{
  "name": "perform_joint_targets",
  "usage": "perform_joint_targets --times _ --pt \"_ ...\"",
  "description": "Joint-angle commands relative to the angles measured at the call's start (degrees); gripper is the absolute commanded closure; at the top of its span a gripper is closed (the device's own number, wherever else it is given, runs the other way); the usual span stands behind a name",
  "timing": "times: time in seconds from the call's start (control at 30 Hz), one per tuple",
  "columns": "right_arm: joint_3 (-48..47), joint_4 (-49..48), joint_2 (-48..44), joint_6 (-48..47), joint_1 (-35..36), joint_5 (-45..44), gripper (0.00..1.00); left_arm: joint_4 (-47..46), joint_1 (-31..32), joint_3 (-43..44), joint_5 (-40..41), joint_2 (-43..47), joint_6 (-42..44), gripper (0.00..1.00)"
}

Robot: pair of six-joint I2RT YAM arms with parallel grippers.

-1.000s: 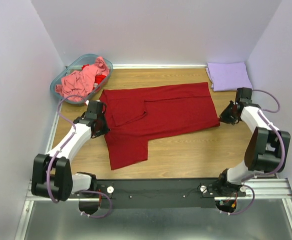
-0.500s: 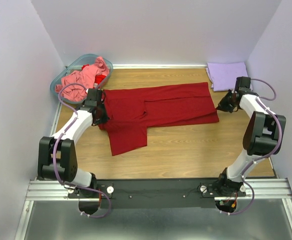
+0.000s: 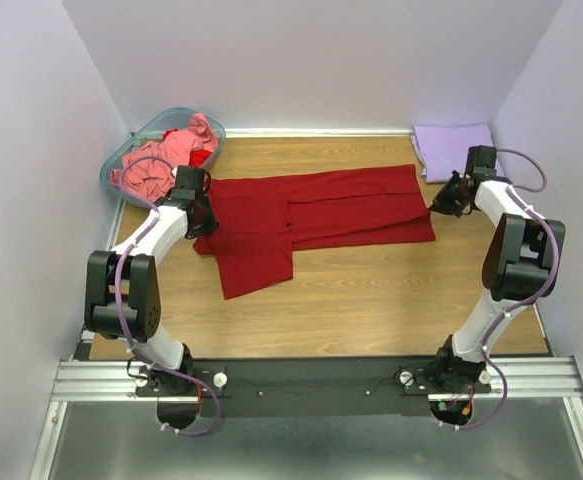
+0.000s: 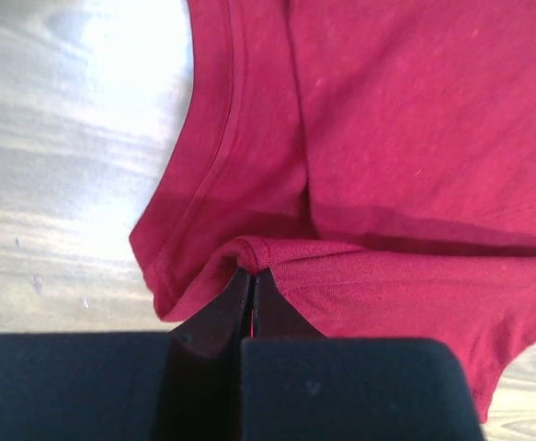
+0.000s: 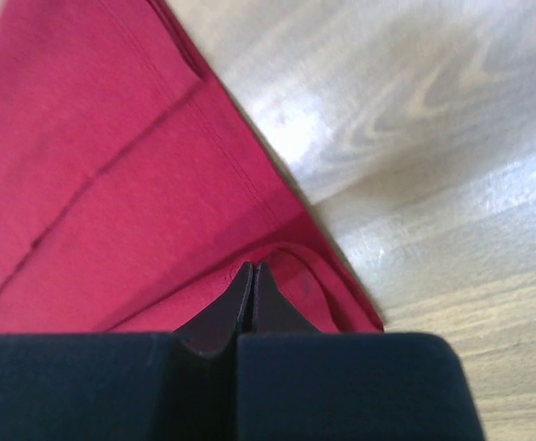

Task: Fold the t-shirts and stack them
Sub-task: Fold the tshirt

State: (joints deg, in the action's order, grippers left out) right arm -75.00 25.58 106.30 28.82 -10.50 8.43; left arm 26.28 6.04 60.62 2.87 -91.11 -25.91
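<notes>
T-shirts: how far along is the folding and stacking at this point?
Done: the lavender t-shirt lies folded at the far right corner. In hand: the dark red t-shirt lies partly folded on the table, with the left gripper and right gripper each shut on an opposite end. Left: finishing that fold, stacking it, and the salmon-pink t-shirt, crumpled in the teal basket, not yet folded.

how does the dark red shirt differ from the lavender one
The dark red t-shirt lies spread wide, partly folded; the lavender t-shirt is a compact folded square. The left gripper and right gripper pinch the dark red t-shirt; nothing touches the lavender t-shirt. Both are plain.
</notes>
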Motion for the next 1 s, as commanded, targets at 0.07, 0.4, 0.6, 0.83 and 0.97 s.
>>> perform_joint_targets --times 0.07,0.4,0.6,0.83,0.97 --pt "-3.7 -1.5 1.5 -0.1 0.0 -2.9 1.0 -2.0 -0.7 1.9 2.2 -0.6 0.7 1.0" --pt "-4.1 -4.3 5.1 0.4 0.0 -2.5 1.0 -5.7 -0.7 2.7 4.2 -5.3 0.6 1.0" --pt "-4.3 -5.3 8.0 -1.0 0.0 -2.0 0.98 -6.6 -0.7 4.5 4.8 -8.7 0.9 0.94" --pt "-4.4 -5.8 7.0 -3.4 1.3 -0.5 0.62 -8.5 -0.6 2.4 5.0 -6.5 1.3 0.43" --pt "-3.1 -5.7 2.8 -5.3 5.3 -1.7 0.39 -9.1 0.5 0.5 4.2 -3.3 1.0 0.23"
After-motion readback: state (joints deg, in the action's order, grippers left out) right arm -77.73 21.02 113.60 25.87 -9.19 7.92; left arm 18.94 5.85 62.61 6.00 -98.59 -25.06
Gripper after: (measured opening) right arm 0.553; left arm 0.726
